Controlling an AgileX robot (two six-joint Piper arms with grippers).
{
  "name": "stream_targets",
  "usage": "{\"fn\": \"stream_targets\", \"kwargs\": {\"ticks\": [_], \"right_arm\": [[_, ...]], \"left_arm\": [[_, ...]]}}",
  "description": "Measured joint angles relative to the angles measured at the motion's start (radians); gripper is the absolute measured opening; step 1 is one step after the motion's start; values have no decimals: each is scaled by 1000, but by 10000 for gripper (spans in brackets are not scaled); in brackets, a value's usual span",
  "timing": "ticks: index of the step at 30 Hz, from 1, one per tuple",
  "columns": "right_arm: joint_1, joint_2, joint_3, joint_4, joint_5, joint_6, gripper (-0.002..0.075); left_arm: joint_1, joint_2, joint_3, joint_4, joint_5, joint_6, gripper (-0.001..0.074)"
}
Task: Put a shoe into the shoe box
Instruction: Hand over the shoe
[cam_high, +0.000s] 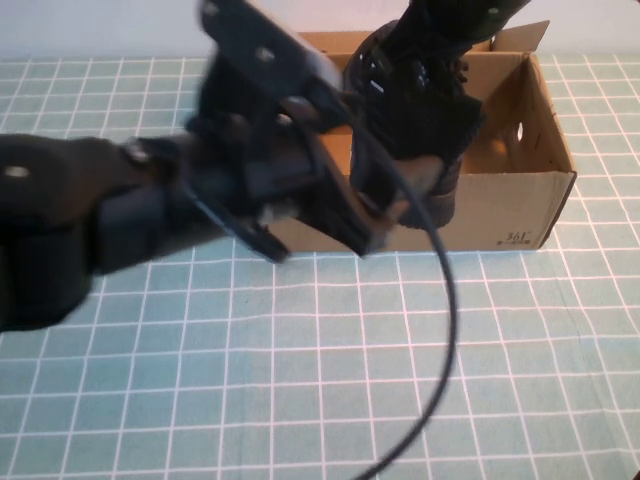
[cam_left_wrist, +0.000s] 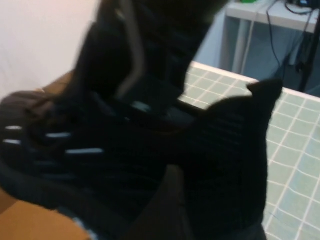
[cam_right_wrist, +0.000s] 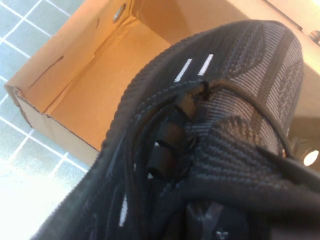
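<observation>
left end effector (cam_high: 375, 215) sits at the near wall of the shoe box (cam_high: 520, 200), fingers spread apart on either side of the shoe's heel end, not clamped on it as far as i can tell; one tan pad (cam_left_wrist: 167, 210) shows just beside the knit in the left wrist view. left arm comes in from the robot's left, blurred, its black cable (cam_high: 445, 330) looping down over the surface (cam_high: 300, 380). right end effector isn't visible itself; right arm drops in from the far side above the box, end effector closed, looks like it has the shoe (cam_high: 415, 130) near the laces but contact is hidden. shoe is tilted, partly inside the open box, heel end over the near wall. white dash marks (cam_right_wrist: 195, 67) visible on its side. box interior bare cardboard, round hole (cam_high: 519, 131) in the right end wall, small black print (cam_high: 517, 238) on the near right corner. surface has a green grid cloth.
</observation>
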Motion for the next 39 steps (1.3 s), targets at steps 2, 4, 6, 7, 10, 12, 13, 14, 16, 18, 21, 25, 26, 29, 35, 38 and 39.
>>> {"fn": "stream_targets", "kwargs": {"ticks": [2, 4, 6, 7, 10, 12, 13, 14, 16, 18, 21, 25, 26, 29, 35, 38, 39], "right_arm": [[0, 0, 0, 0, 0, 2, -3], [0, 0, 0, 0, 0, 4, -3], [0, 0, 0, 4, 0, 8, -3], [0, 0, 0, 4, 0, 9, -3], [0, 0, 0, 9, 0, 11, -3], [0, 0, 0, 22, 0, 11, -3], [0, 0, 0, 27, 0, 11, -3], [0, 0, 0, 38, 0, 11, -3], [0, 0, 0, 54, 0, 11, -3], [0, 2, 0, 58, -2, 11, -3], [0, 2, 0, 58, -6, 11, -3], [0, 2, 0, 58, -8, 11, -3], [0, 2, 0, 58, -8, 11, -3], [0, 2, 0, 58, -8, 11, -3], [0, 2, 0, 58, -8, 11, -3], [0, 2, 0, 58, -8, 11, -3], [0, 2, 0, 58, -8, 11, -3]], "left_arm": [[-24, 24, -4, -14, -12, 14, 654], [-50, 47, -4, -23, -37, 20, 655], [-74, 61, -4, -26, -78, 32, 655], [-86, 66, -6, -28, -107, 37, 655], [-122, 86, -25, -35, -208, 47, 655], [-136, 103, -36, -39, -271, 51, 655], [-140, 113, -40, -41, -300, 52, 656], [-141, 119, -41, -41, -323, 53, 656], [-141, 140, -43, -46, -360, 55, 657], [-142, 156, -43, -49, -385, 55, 657], [-142, 174, -43, -53, -421, 56, 657], [-142, 182, -43, -53, -453, 56, 643], [-142, 184, -43, -53, -462, 56, 631], [-142, 184, -43, -53, -475, 57, 554], [-142, 186, -45, -49, -502, 75, 404], [-142, 186, -45, -49, -504, 93, 376], [-142, 186, -45, -47, -507, 97, 355]]}}
